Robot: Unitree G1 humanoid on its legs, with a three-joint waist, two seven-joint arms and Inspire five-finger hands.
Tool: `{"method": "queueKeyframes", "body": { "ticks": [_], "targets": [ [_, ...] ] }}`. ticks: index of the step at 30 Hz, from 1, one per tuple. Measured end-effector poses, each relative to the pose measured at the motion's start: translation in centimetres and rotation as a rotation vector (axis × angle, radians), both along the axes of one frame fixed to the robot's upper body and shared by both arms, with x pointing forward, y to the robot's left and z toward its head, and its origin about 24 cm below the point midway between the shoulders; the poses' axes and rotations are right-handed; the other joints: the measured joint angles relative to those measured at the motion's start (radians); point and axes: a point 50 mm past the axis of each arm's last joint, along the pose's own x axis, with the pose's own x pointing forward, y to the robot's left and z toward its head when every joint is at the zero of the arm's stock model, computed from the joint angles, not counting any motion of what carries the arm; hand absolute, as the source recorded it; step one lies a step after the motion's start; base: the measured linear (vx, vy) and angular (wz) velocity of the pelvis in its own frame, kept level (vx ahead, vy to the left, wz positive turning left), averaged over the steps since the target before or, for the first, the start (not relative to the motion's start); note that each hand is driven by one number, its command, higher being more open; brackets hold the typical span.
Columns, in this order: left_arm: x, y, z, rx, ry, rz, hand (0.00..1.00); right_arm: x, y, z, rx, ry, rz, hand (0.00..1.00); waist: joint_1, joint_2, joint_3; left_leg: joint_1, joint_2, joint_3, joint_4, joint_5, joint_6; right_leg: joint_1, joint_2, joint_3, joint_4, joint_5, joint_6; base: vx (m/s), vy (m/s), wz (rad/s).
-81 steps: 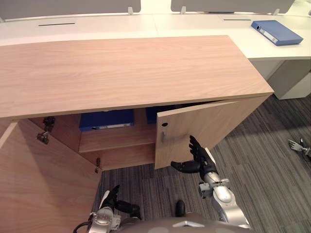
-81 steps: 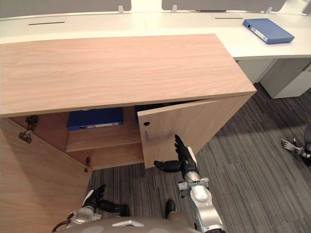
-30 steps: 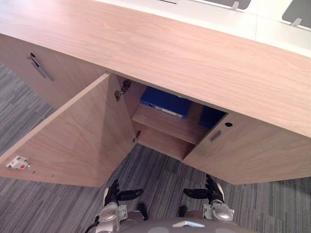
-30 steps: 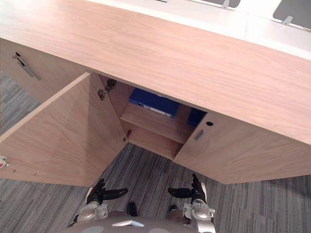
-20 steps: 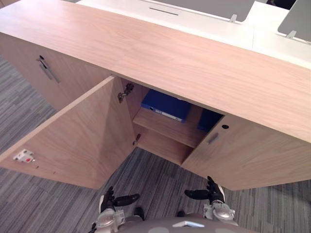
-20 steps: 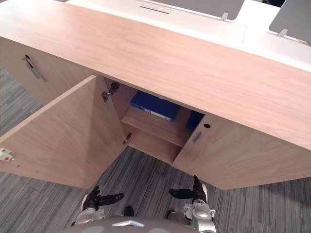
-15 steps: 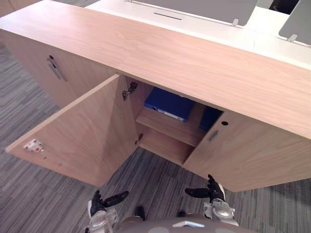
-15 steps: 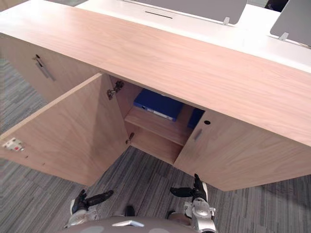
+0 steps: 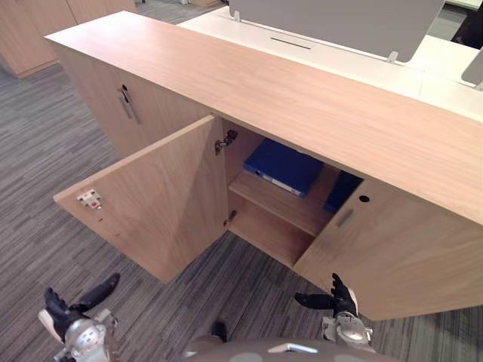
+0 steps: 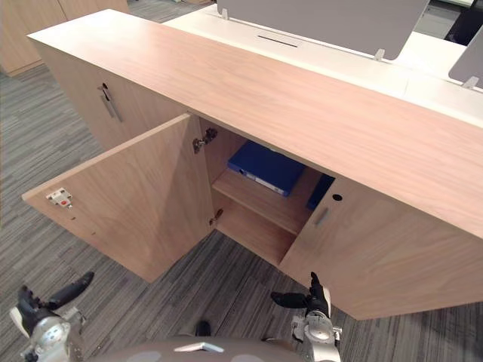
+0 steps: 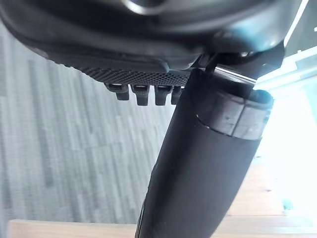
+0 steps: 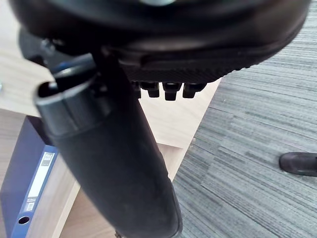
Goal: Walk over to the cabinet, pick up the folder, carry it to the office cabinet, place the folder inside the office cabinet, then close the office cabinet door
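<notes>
I watch the folder (image 9: 283, 166) lie on the shelf (image 9: 278, 204) inside the cabinet (image 9: 302, 102), one door (image 9: 162, 207) swung wide. In front of the cabinet, low, my left hand (image 9: 66, 308) and right hand (image 9: 337, 296) hang released, fingers slack.

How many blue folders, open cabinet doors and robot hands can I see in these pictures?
blue folders: 2 (the second half hidden behind the door that is shut)
open cabinet doors: 1
robot hands: 2, left hand and right hand
Total: 5
</notes>
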Motion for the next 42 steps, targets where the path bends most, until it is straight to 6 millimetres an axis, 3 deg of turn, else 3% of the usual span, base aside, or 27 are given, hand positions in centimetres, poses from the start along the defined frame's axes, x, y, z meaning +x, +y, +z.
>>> {"method": "queueKeyframes", "body": {
  "ticks": [4,11,20,25,29,35,42],
  "targets": [
    [1.7,0.8,2.0,0.072,-0.076,-0.028,1.00,0.7,0.2,0.1,0.005,-0.011,0.008,1.00,0.003,0.001,0.000,0.005,-0.005,0.002,0.005,-0.013,0.006,0.006,-0.001,0.008,-0.005,0.005,-0.001,0.09,0.013,-0.01],
    [4.5,1.2,5.1,0.173,-0.156,-0.165,1.00,0.6,0.2,0.0,0.009,-0.004,0.014,1.00,0.003,0.007,0.004,0.030,0.037,0.008,0.006,-0.024,-0.003,0.010,0.034,0.031,0.013,0.041,-0.042,0.00,-0.005,-0.04],
    [6.4,-0.7,4.9,0.170,-0.126,-0.360,1.00,-0.9,-0.1,-0.8,0.021,0.053,0.023,1.00,0.000,0.012,0.008,0.026,0.039,0.033,0.000,-0.015,-0.012,-0.017,0.039,0.057,0.031,0.041,-0.042,-0.08,-0.004,-0.11],
    [6.7,-1.7,4.3,0.151,-0.109,-0.407,1.00,-1.8,-0.6,-1.1,0.016,0.083,0.025,1.00,0.002,0.002,0.001,0.013,0.026,0.030,-0.001,0.004,-0.019,-0.015,0.032,0.059,-0.002,0.021,-0.028,-0.08,-0.025,0.01],
    [5.7,-3.3,3.2,0.110,-0.103,-0.449,1.00,-2.0,-0.8,-1.1,0.013,0.089,0.022,1.00,0.003,0.019,-0.002,0.011,0.028,0.024,-0.001,0.010,-0.022,-0.014,0.031,0.056,-0.003,0.014,-0.026,-0.06,-0.006,0.06],
    [3.9,-6.1,2.4,0.044,-0.131,-0.500,1.00,-2.0,-0.7,-1.1,0.017,0.088,0.021,1.00,0.013,0.015,-0.003,0.002,0.014,0.025,-0.001,0.009,-0.011,-0.013,0.016,0.055,-0.018,0.028,-0.005,0.00,0.013,0.02],
    [2.6,-7.9,2.0,-0.056,-0.160,-0.600,1.00,-1.3,0.3,-0.8,0.049,0.051,0.028,1.00,0.036,0.013,-0.002,0.003,-0.010,0.035,0.000,0.001,0.005,-0.006,-0.008,0.059,-0.029,0.040,0.016,0.01,0.036,-0.01]
  ]
}}
